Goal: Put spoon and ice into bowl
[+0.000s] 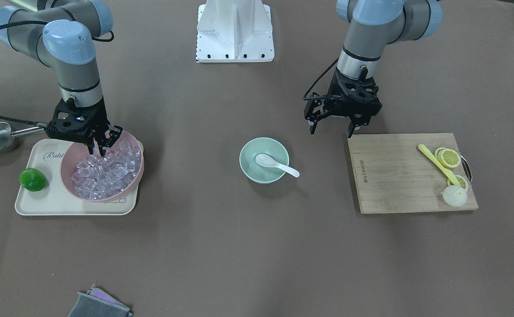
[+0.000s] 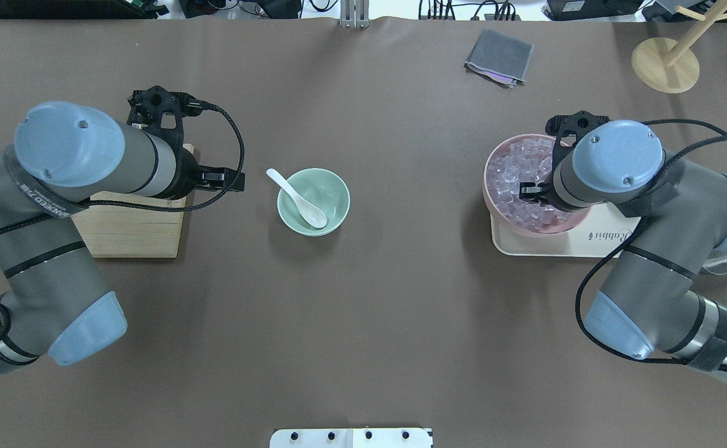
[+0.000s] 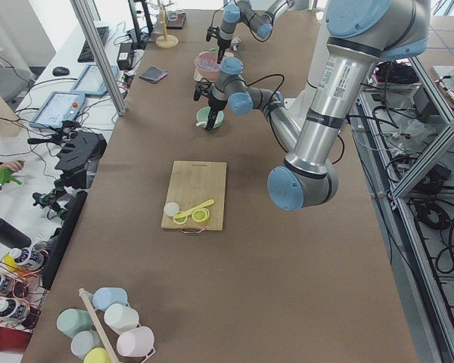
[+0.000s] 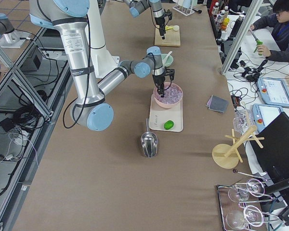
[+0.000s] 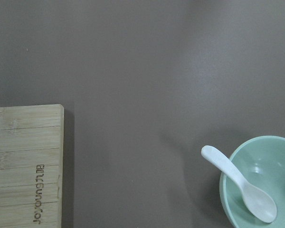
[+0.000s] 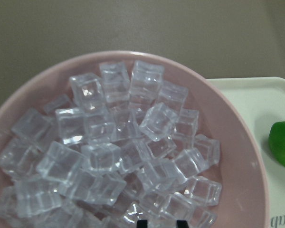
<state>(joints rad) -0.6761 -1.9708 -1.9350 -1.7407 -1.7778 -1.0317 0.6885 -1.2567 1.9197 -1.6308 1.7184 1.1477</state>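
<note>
Spoon (image 1: 275, 164) is home already: scoop down in the mint bowl (image 1: 269, 147), handle hanging over the rim. So it's ice now. The right jaws hang well off to the bowl's side, over the pink bowl (image 1: 65, 174) heaped with cubes, tips just above the top ones, parted a little, and a cube pinched between them. The left jaws, on the bowl's other side by the cutting board (image 1: 393, 176), stand spread wide and empty.

That ice (image 6: 156, 121) looks hard, light and slick (1 tilted cube sits proud of the heap), so I'd reckon squeeze 2 flat opposite faces, squarely, or it squirts out. The right wrist view separates single cubes; the front view blurs them into 1 mass but shows the jaws' height over it.
</note>
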